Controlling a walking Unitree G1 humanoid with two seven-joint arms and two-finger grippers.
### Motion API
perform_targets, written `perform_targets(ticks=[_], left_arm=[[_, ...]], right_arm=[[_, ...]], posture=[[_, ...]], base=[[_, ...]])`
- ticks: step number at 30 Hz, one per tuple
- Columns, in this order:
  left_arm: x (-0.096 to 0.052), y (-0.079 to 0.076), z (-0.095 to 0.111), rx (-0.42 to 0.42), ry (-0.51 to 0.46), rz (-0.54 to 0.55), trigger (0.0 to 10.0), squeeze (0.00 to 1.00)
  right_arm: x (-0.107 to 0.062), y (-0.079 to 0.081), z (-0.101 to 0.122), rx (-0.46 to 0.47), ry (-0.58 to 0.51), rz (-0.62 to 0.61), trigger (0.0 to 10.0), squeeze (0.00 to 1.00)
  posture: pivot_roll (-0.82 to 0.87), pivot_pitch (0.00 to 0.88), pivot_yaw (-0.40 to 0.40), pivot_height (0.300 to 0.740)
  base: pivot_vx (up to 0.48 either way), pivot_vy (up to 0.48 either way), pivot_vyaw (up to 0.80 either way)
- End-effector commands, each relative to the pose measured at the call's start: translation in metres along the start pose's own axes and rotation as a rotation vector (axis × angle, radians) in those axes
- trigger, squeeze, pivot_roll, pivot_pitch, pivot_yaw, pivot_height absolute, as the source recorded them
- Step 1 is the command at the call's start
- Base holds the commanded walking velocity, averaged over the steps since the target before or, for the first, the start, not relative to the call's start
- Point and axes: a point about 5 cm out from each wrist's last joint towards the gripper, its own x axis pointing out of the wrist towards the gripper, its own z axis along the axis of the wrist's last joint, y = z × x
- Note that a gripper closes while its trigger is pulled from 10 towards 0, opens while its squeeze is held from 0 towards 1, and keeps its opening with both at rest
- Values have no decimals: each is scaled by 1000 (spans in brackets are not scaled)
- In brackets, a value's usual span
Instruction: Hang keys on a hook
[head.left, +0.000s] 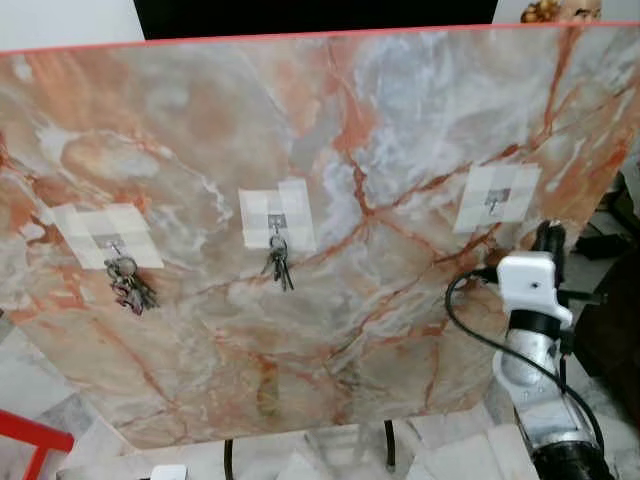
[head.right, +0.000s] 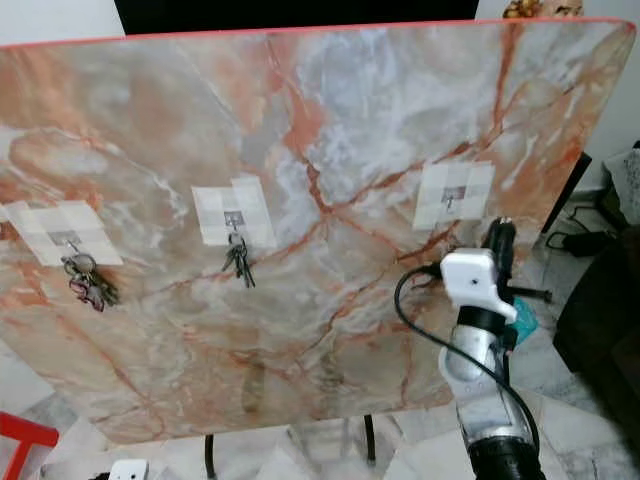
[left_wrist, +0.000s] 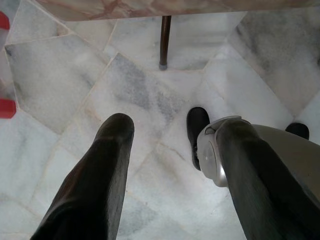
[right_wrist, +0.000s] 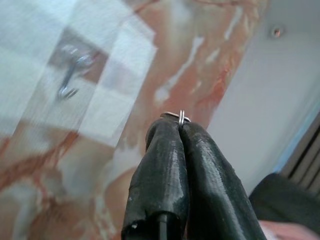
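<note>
An upright marble-patterned board (head.left: 330, 150) carries three small metal hooks under white tape. A key bunch (head.left: 130, 283) hangs on the left hook and a second bunch (head.left: 278, 262) on the middle one. Nothing hangs on the right hook (head.left: 492, 204). My right gripper (head.left: 548, 235) is raised just below and to the right of that hook, a short way off the board. In the right wrist view it (right_wrist: 181, 125) is shut on a thin silver key ring (right_wrist: 181, 117), with the bare hook (right_wrist: 70, 75) ahead and off to one side. My left gripper (left_wrist: 172, 127) hangs open over the floor.
Thin dark legs (head.left: 389, 445) hold the board over a pale marble-tile floor (left_wrist: 125, 90). A red frame (head.left: 30, 440) stands at the lower left. Dark furniture and cables (head.right: 575, 240) sit close on the right of the board's edge.
</note>
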Motion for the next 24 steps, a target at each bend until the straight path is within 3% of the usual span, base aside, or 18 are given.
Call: perform_targets(ticks=[1, 7, 11, 14, 24], left_arm=[[0, 1, -2, -9, 7, -3, 10000, 0], [0, 0, 0, -9, 4, -3, 10000, 0], [0, -1, 0, -9, 4, 1, 10000, 0], [1, -1, 1, -11, 3, 0, 10000, 0], [1, -2, 4, -13, -9, -4, 10000, 0]], right_arm=[[-1, 4, -3, -50, -2, 13, 10000, 0], [-4, 13, -2, -141, -45, 62, 10000, 0], [-1, 18, -4, -138, -20, 81, 10000, 0], [3, 19, 2, -176, -79, 85, 10000, 0], [9, 17, 4, -186, -87, 54, 10000, 0]], posture=[[-47, 0, 3, 740], [-44, 0, 4, 740], [-42, 0, 3, 740], [-44, 0, 5, 740], [-43, 0, 6, 740]], base=[[0, 0, 0], [0, 0, 0], [0, 0, 0], [0, 0, 0], [0, 0, 0]])
